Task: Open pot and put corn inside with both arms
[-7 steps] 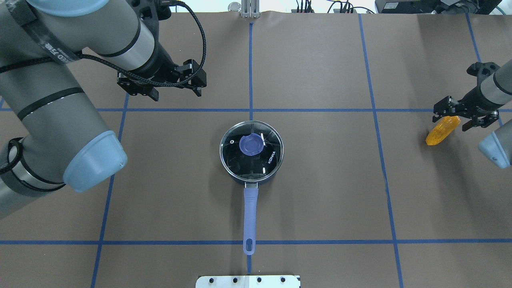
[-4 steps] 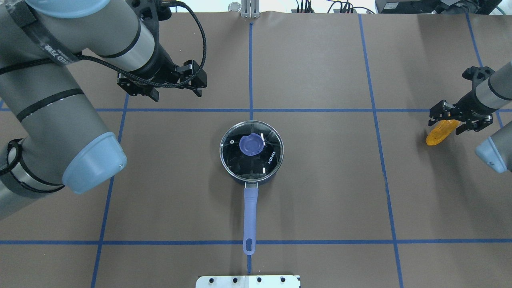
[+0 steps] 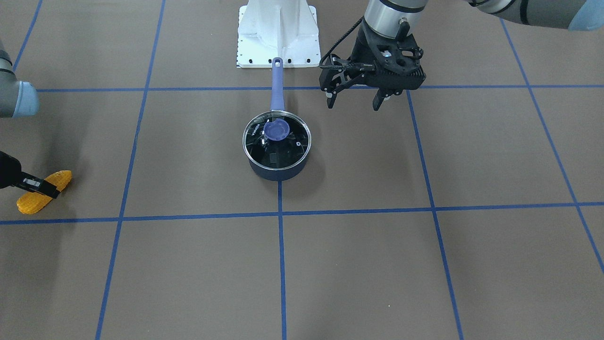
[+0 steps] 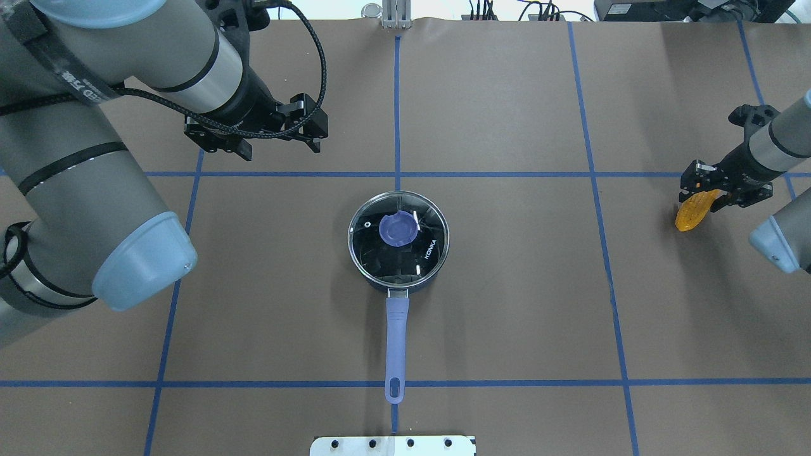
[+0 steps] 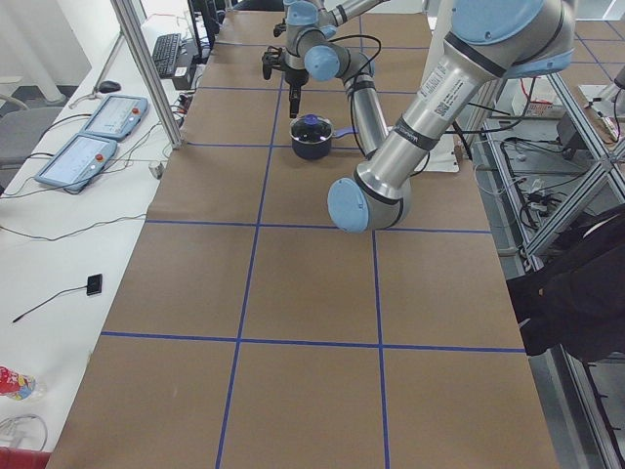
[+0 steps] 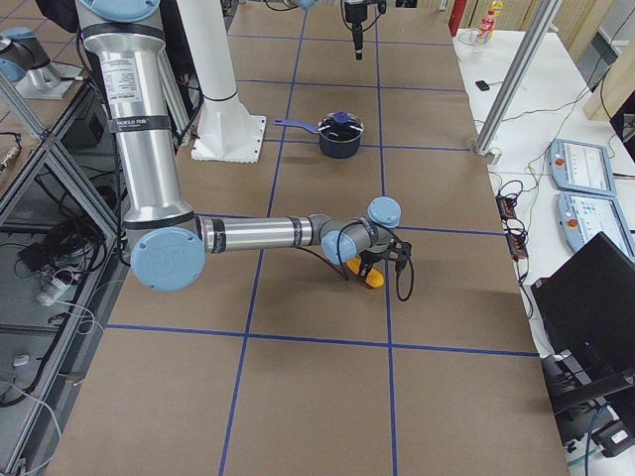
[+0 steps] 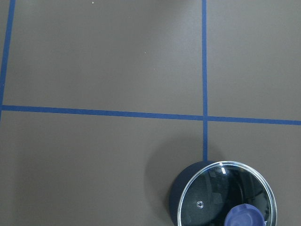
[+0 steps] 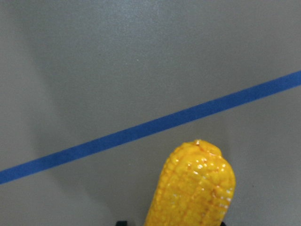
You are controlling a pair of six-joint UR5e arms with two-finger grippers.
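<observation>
Right gripper [image 4: 716, 191] dropped lower — fingers drawn in against corn [image 4: 689, 215].

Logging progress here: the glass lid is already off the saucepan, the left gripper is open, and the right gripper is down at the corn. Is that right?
Not quite. The glass lid still sits on the saucepan, as the overhead view shows. The rest holds: left gripper open, right gripper down at the corn.

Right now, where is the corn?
In the overhead view the corn lies at the far right of the table, between the right gripper's jaws, well away from the lidded pot at centre.
</observation>
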